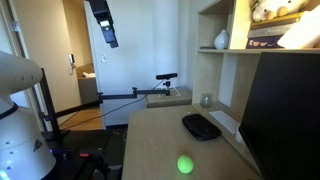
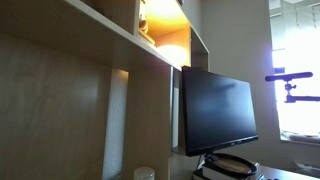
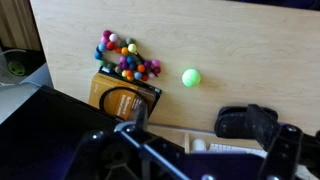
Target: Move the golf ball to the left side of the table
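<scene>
Nothing is done yet: your gripper (image 1: 110, 40) hangs high at upper left, its fingers spread open. The golf ball (image 1: 185, 164) sits on the table (image 1: 150, 140), bottom centre.

My arm (image 1: 14, 100): white, base low at frame edge. My gripper (image 1: 110, 38): raised high, angled dwn, jaws apart, empty.

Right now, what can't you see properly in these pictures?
1. Gripper: small and dark in an exterior view, though the wrist view shows it open.
2. Golf ball: outside the frame in the exterior view that the monitor fills.
3. Colourful pile: not visible in either exterior view.
</scene>
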